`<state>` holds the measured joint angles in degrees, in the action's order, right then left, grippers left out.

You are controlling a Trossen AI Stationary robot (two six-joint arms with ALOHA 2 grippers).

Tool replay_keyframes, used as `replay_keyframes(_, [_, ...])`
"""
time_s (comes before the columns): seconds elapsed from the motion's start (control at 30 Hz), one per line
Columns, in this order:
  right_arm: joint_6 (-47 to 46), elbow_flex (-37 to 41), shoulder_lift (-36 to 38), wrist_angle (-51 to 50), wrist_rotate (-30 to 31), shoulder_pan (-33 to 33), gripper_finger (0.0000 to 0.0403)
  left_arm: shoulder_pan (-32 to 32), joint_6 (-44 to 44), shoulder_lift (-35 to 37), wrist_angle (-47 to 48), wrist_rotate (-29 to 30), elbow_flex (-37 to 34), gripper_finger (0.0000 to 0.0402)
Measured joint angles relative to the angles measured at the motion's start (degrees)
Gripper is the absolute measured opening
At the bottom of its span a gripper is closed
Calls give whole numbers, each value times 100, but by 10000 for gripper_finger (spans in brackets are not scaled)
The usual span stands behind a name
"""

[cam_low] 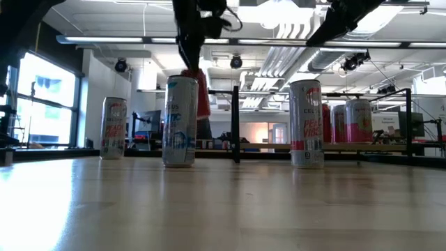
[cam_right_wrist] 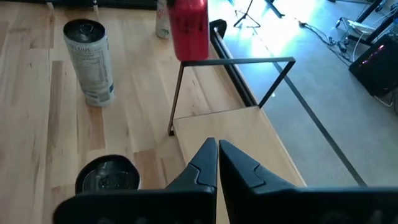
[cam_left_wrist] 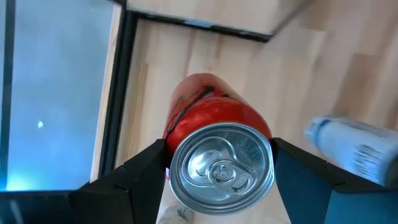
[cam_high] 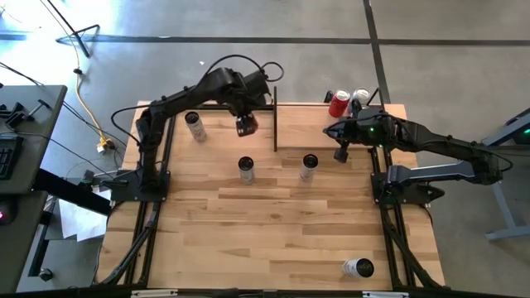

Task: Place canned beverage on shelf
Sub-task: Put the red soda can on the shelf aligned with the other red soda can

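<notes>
Silver-lidded and red-walled, the can point(cam_left_wrist: 217, 146) sits between the fingers point(cam_left_wrist: 134, 177) of my left claw point(cam_high: 246, 125), which grasps it by the sides just under the rim, lifted off the tabletop point(cam_high: 273, 232) beside the shelf point(cam_high: 302, 124). I judge it stiff, smooth, slippery and weighty if full, so a grip across the middle would be steadier. Beyond, my right claw point(cam_right_wrist: 217, 155) hangs clenched and empty over the shelf.

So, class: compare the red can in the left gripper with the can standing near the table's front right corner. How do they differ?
The red can is held off the table between the left gripper's fingers; the white can stands upright on the tabletop, untouched. One is red, the other white with dark print. Both are drink cans.
</notes>
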<state>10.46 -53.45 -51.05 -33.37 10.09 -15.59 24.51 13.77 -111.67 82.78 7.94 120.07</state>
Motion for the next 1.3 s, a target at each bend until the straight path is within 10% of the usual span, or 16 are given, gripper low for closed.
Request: replay_keyframes(1.3, [-146, -17, 319, -77, -42, 76, 0, -3086, -514, 454, -719, -497, 2, 237])
